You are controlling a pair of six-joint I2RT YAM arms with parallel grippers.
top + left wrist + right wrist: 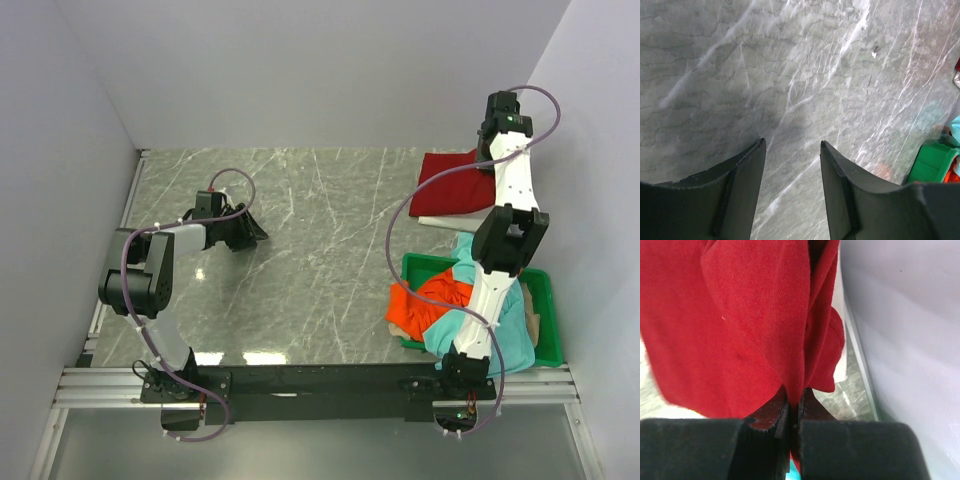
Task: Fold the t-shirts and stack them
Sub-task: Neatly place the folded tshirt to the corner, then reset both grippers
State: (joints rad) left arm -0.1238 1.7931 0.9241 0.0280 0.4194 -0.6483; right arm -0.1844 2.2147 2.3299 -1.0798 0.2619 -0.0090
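Note:
The dark red t-shirt [452,184] lies folded at the far right of the table, on top of the white t-shirt [440,222]. My right gripper [488,150] is shut on an edge of the dark red t-shirt [740,325], with the cloth pinched between the jaws. The orange t-shirt [425,305] and the teal t-shirt [505,325] lie crumpled in and over the green tray [545,320]. My left gripper [250,232] is open and empty over bare marble at the left; its fingers [745,185] show in the left wrist view.
The grey wall [590,150] stands close on the right of the red shirt, and the table's metal edge strip [860,365] runs beside it. The green tray's corner [932,162] shows at the right of the left wrist view.

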